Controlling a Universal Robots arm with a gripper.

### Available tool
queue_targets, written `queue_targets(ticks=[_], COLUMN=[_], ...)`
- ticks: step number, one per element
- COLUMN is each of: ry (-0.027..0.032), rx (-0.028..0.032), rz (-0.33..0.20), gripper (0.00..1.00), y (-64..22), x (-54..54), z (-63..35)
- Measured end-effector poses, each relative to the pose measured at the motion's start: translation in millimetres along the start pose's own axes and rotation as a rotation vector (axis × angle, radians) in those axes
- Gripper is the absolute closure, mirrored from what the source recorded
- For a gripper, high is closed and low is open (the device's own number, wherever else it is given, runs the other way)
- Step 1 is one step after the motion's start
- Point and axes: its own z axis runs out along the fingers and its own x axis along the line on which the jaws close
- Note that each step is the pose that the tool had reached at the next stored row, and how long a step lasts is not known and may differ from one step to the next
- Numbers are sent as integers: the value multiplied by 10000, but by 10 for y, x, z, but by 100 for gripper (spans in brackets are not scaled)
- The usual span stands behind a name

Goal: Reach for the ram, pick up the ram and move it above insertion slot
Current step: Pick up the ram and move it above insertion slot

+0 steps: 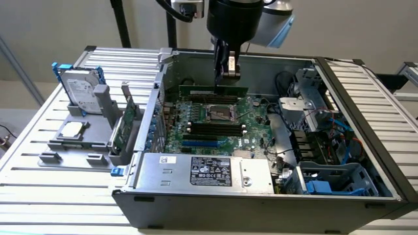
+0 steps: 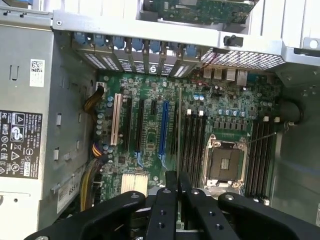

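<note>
So we've got the claw (image 1: 230, 74) clamped on the ram (image 1: 214, 91), pinching its top edge near the middle, with the stick hanging lengthwise inside the open computer case (image 1: 365, 147). In the wrist view the fingers (image 2: 165, 210) are squeezed nearly together and the ram (image 2: 179, 130) runs edge-on as a thin line away from them.

Taking the CPU socket (image 1: 220, 113) as our landmark, the ram hangs above the motherboard (image 1: 216, 122) just behind the socket, while the dark memory slots (image 1: 212, 128) sit on the near side of it, towards the power supply (image 1: 209, 171).

Our worry: it's a thin grip on one edge, so we reckon any tilt or slip leaves the stick skewed over a slot. Swinging low, it could clip the socket or the loose cables (image 1: 326, 132) off to the exterior view's right.
</note>
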Motion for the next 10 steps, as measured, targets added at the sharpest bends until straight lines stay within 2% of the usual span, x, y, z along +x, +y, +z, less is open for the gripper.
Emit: queue_targets(ticks=[10], ry=[23], rx=[16], rz=[279], gripper=[87], y=[-66], x=[-105], z=[8])
